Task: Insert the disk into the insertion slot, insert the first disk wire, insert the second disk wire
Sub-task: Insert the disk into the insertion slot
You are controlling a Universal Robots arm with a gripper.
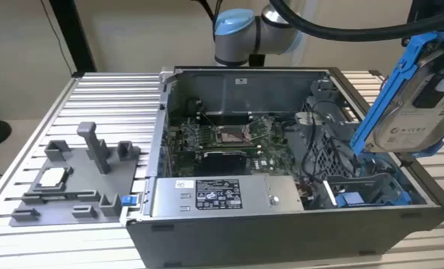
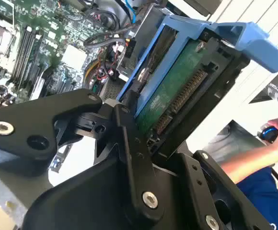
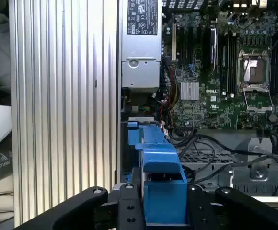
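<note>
So the table [image 1: 95, 95] is built from ribbed silver aluminium slats, which are seen running across the exterior view. An open grey computer case [image 1: 282, 235] is laid on its side on it, toward the exterior view's right. A flat grey fixture plate [image 1: 65, 185] with several upright posts and brackets is set just beside the case on the exterior view's left, and a small white block [image 1: 51, 177] is seated on that plate.

The disk [image 1: 422, 115] runs past the exterior view's right edge, with the insertion slot [image 1: 375, 188] in plain view below it.
</note>
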